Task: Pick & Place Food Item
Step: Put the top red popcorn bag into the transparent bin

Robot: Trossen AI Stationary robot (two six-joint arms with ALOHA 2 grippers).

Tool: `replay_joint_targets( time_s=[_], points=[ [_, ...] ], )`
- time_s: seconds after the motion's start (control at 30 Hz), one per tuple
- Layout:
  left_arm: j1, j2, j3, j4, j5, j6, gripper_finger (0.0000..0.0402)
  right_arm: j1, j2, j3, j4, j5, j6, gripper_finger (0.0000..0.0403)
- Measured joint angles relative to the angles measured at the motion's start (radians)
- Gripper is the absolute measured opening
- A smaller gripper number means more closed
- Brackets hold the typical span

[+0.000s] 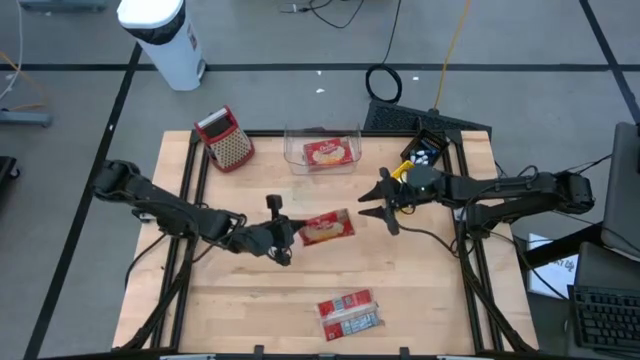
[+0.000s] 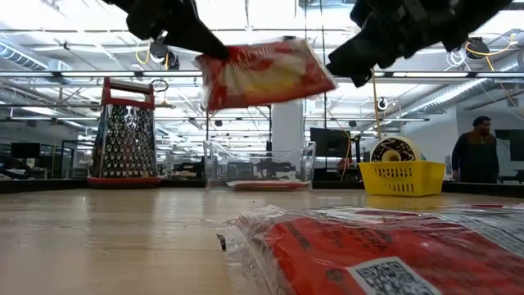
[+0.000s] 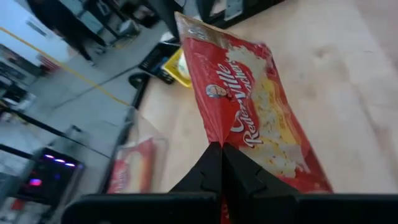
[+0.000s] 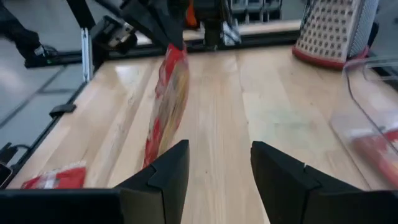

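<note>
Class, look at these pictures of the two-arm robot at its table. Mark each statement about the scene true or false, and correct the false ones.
1. The left gripper is shut on the popcorn bag. True.
2. That bag lies flat on the table. False: the low view shows it lifted clear of the wood.
3. The clear bin is empty. False: it already holds a red packet.
4. The right gripper is open and holds nothing. True.
5. The cheese grater lies inside the clear bin. False: it stands on the table beside it.
</note>
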Motion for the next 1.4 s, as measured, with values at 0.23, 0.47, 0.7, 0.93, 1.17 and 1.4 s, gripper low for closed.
replay_joint_targets(
  time_s=[0.23, 0.47, 0.7, 0.93, 1.17, 1.4],
  points=[
    [0.011, -0.016, 0.0, -0.008, -0.023, 0.049, 0.0, 0.009, 0.011, -0.223, 0.459, -0.002, 0.141, 0.016],
    [0.036, -0.016, 0.0, -0.008, -0.003, 0.052, 0.0, 0.024, 0.103, -0.328, 0.754, -0.001, 0.263, 0.0171],
    [0.047, -0.016, 0.0, -0.004, -0.002, 0.047, 0.0, 0.062, 0.251, -0.212, 0.756, -0.003, 0.264, 0.0241],
    [0.045, -0.016, 0.002, -0.004, 0.0, 0.034, 0.0, 0.061, 0.375, -0.097, 0.756, -0.004, 0.262, 0.0263],
    [0.036, -0.016, 0.002, -0.012, -0.001, 0.032, 0.0, 0.061, 0.391, -0.09, 0.748, -0.018, 0.262, 0.019],
    [0.035, -0.016, 0.002, -0.015, 0.001, 0.028, 0.0, 0.058, 0.367, -0.089, 0.75, -0.131, 0.262, 0.0077]
  ],
)
